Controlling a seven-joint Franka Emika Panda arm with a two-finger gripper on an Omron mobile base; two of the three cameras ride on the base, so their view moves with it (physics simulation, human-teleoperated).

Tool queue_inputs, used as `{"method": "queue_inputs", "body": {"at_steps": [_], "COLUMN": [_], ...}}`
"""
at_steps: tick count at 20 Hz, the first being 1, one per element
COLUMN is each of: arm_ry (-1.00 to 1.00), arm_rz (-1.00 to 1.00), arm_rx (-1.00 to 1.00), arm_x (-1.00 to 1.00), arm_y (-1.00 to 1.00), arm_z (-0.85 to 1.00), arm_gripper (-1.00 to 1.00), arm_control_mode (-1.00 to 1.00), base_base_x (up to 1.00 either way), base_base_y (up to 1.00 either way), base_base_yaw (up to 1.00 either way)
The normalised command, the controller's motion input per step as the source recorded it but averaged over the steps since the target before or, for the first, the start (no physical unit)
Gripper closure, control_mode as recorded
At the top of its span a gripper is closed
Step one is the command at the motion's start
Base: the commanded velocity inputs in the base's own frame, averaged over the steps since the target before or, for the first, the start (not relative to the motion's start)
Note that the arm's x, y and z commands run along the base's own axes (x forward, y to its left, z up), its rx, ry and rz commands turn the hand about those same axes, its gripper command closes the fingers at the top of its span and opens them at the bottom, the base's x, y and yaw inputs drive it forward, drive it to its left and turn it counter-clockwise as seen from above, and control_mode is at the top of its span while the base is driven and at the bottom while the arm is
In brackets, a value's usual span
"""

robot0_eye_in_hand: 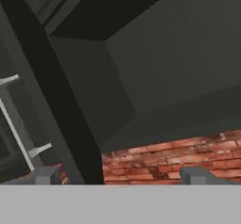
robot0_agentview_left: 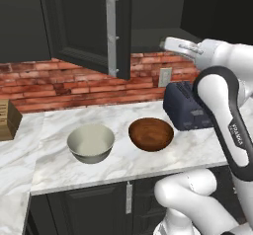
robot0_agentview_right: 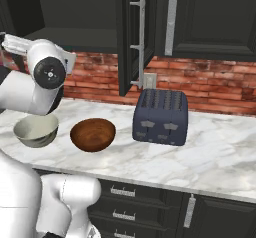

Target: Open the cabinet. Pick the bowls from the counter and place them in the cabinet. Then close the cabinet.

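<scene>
Pincer (robot0_eye_in_hand: 120, 176): fingers wide apart, holding nothing, raised before the open interior of the cabinet (robot0_eye_in_hand: 155, 63), brick wall (robot0_eye_in_hand: 179, 155) below it. Cabinet: two doors (robot0_agentview_left: 89, 26) swung out over the counter (robot0_agentview_left: 123, 167), long silver bar handles (robot0_agentview_left: 112, 35) showing. Bowls: cream-white bowl (robot0_agentview_left: 91, 142) and reddish-brown wooden bowl (robot0_agentview_left: 150, 134) side by side on the counter, slightly apart, dark toaster (robot0_agentview_right: 160, 116) just beside the wooden one.
</scene>
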Motion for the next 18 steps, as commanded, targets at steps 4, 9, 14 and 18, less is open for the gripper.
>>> {"method": "queue_inputs", "body": {"at_steps": [4,9,14,18], "arm_ry": [0.13,0.10,0.19,0.07], "arm_rz": [0.01,0.00,0.07,0.32], "arm_rx": [0.01,0.00,-0.04,-0.18], "arm_x": [0.91,0.97,0.51,-0.21], "arm_y": [0.16,0.50,0.88,1.00], "arm_z": [0.00,0.00,-0.01,0.00], "arm_gripper": [-1.00,-1.00,-1.00,-1.00], "arm_control_mode": [-1.00,-1.00,-1.00,-1.00], "base_base_x": [0.00,0.00,0.00,0.00], "base_base_y": [0.00,0.00,0.00,0.00], "base_base_yaw": [0.00,0.00,0.00,0.00]}}
